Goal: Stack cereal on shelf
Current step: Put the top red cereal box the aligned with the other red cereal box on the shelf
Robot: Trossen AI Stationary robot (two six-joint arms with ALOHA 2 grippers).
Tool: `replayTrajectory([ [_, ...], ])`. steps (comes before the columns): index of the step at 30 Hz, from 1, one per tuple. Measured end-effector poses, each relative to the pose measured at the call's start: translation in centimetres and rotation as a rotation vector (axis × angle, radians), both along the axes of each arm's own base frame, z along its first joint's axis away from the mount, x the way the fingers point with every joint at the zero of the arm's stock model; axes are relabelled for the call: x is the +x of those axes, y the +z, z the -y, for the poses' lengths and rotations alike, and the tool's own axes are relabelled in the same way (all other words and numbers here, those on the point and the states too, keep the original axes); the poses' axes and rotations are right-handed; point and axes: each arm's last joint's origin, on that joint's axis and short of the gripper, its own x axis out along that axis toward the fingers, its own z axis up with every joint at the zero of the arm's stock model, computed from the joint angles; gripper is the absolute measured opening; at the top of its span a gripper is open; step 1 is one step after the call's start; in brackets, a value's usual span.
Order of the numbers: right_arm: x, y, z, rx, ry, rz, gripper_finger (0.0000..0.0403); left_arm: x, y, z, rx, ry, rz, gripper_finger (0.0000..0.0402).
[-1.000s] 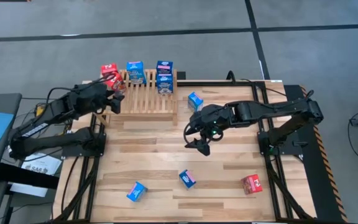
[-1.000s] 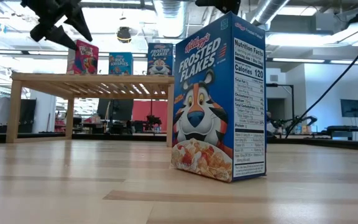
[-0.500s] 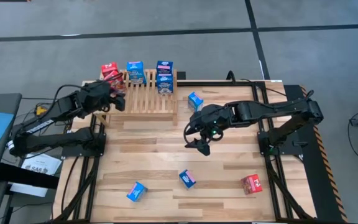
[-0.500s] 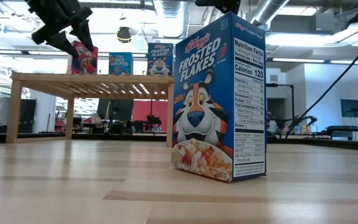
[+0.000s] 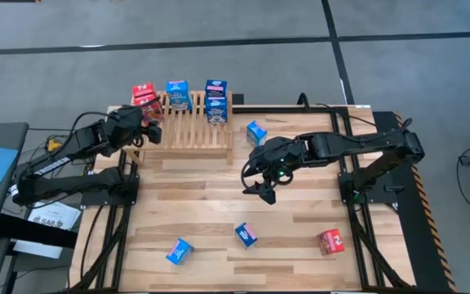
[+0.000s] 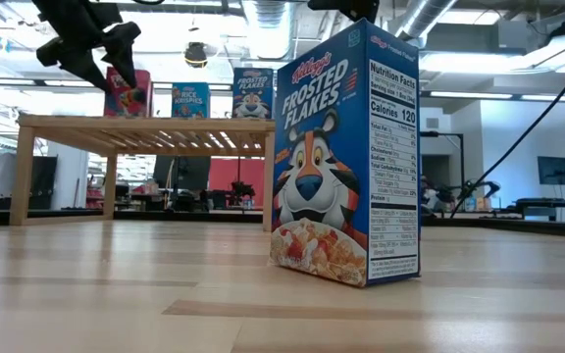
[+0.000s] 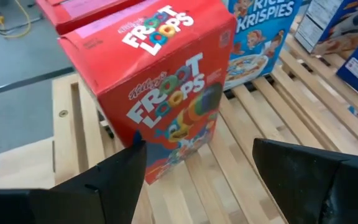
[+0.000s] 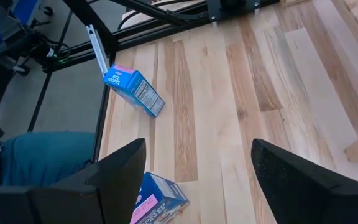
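shelf (image 5: 188, 131) front slats seemingly bare, boxes (image 5: 176, 94) lining rear edge

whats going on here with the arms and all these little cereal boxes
A two-armed robot is putting small cereal boxes on a low slatted wooden shelf. The left pincer is open at the shelf's left end, right by a red Froot Loops box standing there, not gripping it. Three blue boxes also stand on the shelf. The right pincer hangs open over the table's middle, holding nothing. Other boxes lie on the table.
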Motion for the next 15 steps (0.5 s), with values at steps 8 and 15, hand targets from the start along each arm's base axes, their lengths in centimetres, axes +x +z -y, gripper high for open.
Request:
replayTrajectory([
  [8, 0.0, 0.0, 0.0, 0.0, 0.0, 0.0, 0.0317, -0.06, 0.03, -0.04, 0.019, 0.012, -0.023, 0.0283],
  [15, 0.0, 0.0, 0.0, 0.0, -0.001, 0.0, 0.0317, -0.42, 0.23, 0.25, 0.024, -0.036, -0.022, 0.0283],
])
